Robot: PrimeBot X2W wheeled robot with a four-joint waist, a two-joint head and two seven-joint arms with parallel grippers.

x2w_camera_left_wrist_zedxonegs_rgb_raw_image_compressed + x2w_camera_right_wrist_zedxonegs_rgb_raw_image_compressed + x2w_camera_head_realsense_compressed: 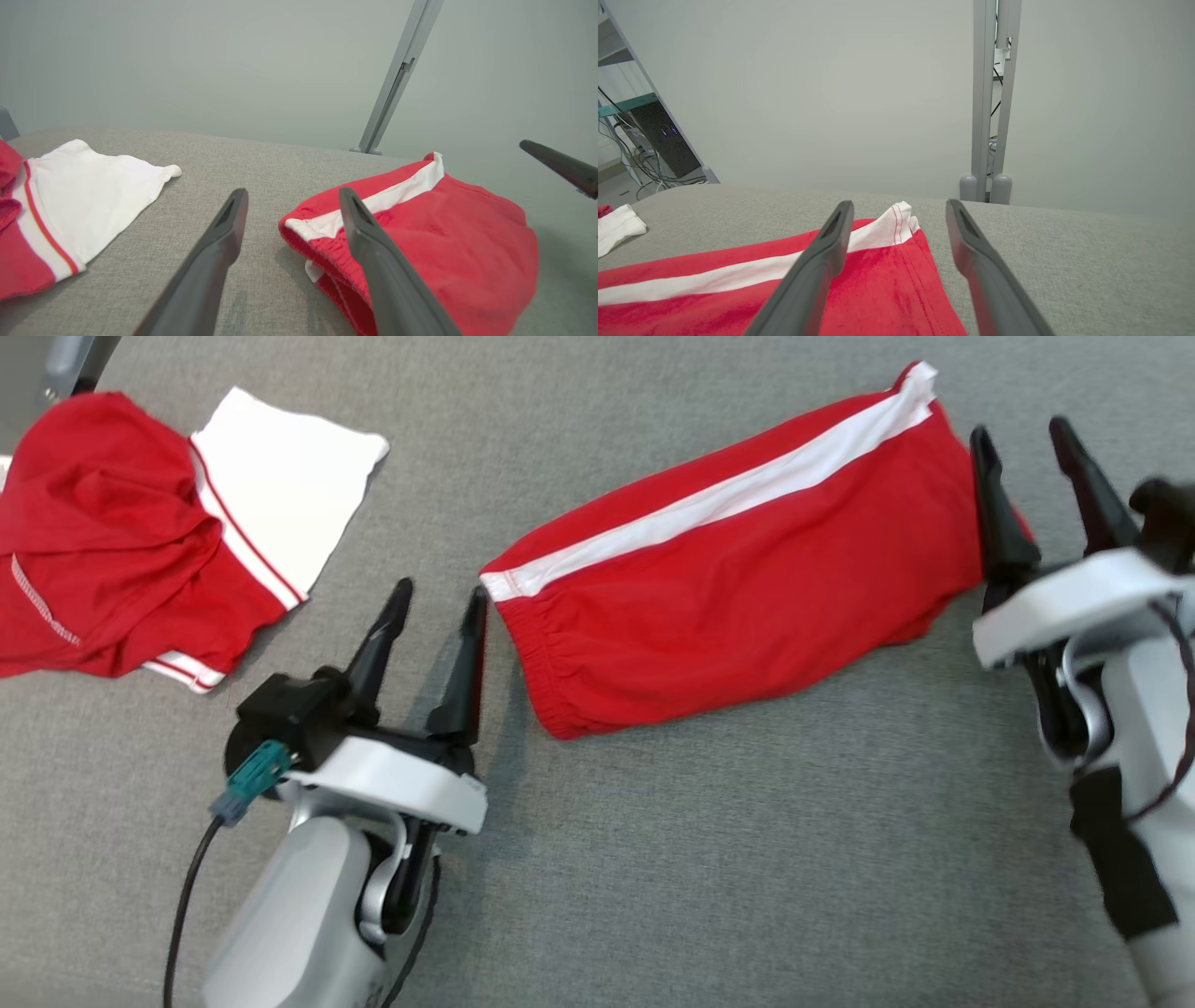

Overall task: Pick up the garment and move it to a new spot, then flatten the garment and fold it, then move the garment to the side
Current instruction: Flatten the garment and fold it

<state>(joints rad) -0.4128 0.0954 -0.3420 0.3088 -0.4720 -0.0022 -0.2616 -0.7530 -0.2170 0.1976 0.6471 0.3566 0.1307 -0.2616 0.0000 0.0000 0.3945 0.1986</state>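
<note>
Two spread-apart, empty grippers: my left gripper [442, 590] and right gripper [1019, 427] flank the folded red garment [747, 597] on the grey surface [747, 859]. Pale wall [831, 93] behind.

Long dark tapered fingers [464, 663] on left gripper [441, 590] and right gripper [1019, 427]; white wrist plates [401, 786], grey forearms [299, 915], teal plug [260, 770], black cable [183, 896].

Left gripper [441, 590] at lower left, jaws spread wide, fingers pointing up-view and leaning slightly right. Right gripper [1019, 427] at right edge, jaws equally wide, fingers leaning slightly left. Left forearm [299, 915] and right forearm [1153, 728] rise from the bottom corners.
</note>
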